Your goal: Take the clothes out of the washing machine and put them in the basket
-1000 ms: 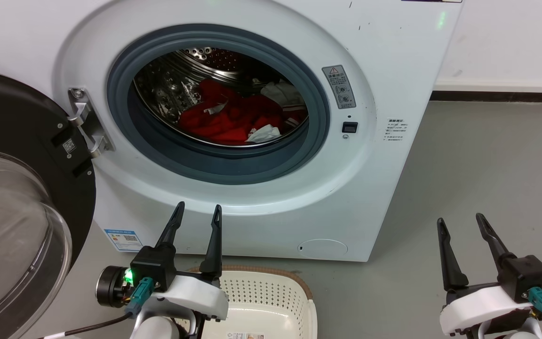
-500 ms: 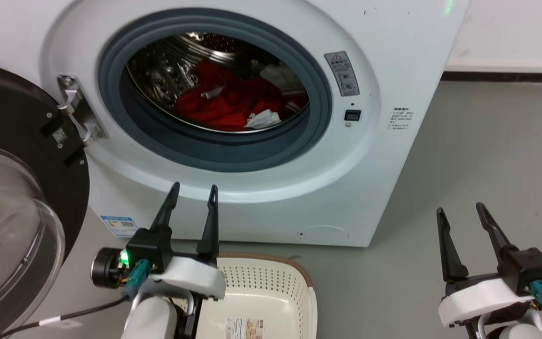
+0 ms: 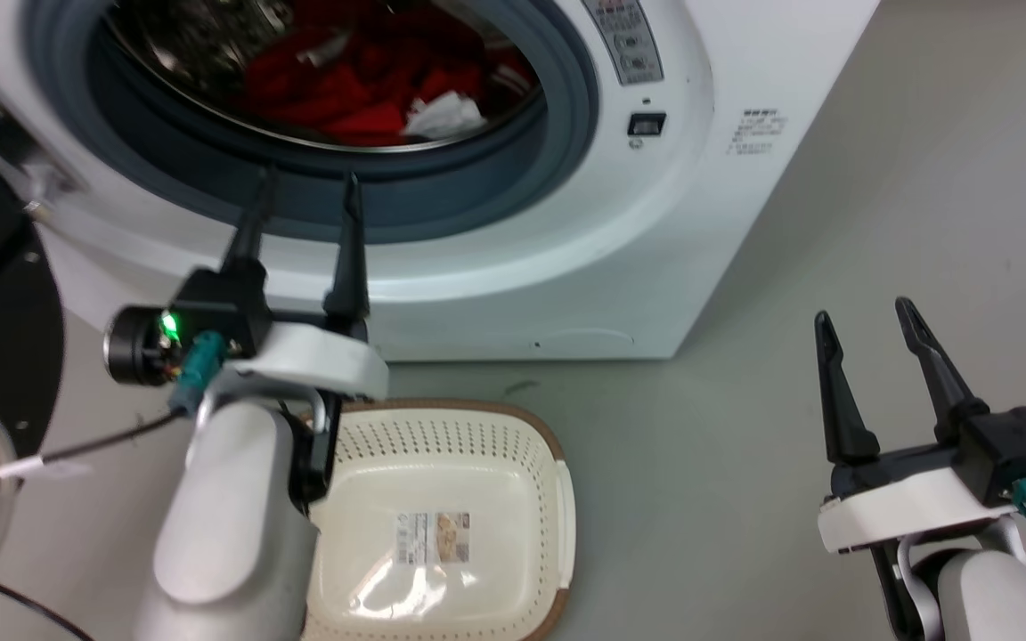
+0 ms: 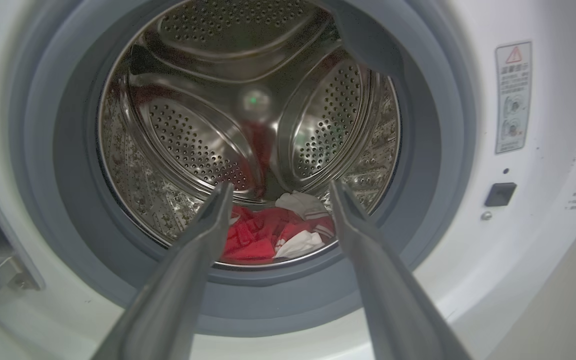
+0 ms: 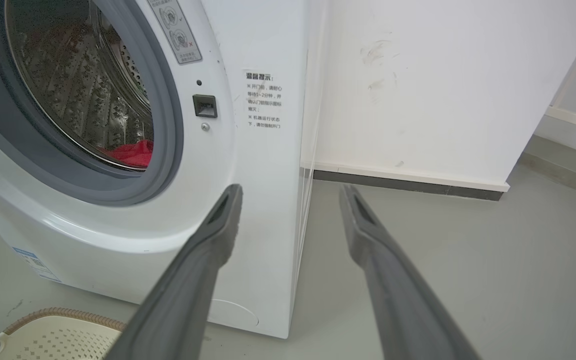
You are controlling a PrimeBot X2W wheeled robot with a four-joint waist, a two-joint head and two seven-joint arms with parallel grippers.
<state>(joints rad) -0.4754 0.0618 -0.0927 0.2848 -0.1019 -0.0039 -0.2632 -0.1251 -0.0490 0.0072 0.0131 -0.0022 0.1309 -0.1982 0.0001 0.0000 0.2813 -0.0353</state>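
Soft, limp bright red fabric clothes (image 4: 255,235) look light and floppy: pinch a raised fold; left end effector (image 4: 282,186) spread, empty.

left gripper (image 3: 309,178): two long tapered black fingers (image 3: 348,249), black housing (image 3: 223,303), green light (image 3: 169,324), teal connector (image 3: 195,367), thin black cable (image 3: 112,437) with white tag (image 3: 32,466) | forearm (image 3: 219,516): smooth pale grey, white wrist shell (image 3: 317,361) | right gripper (image 3: 862,312): same build
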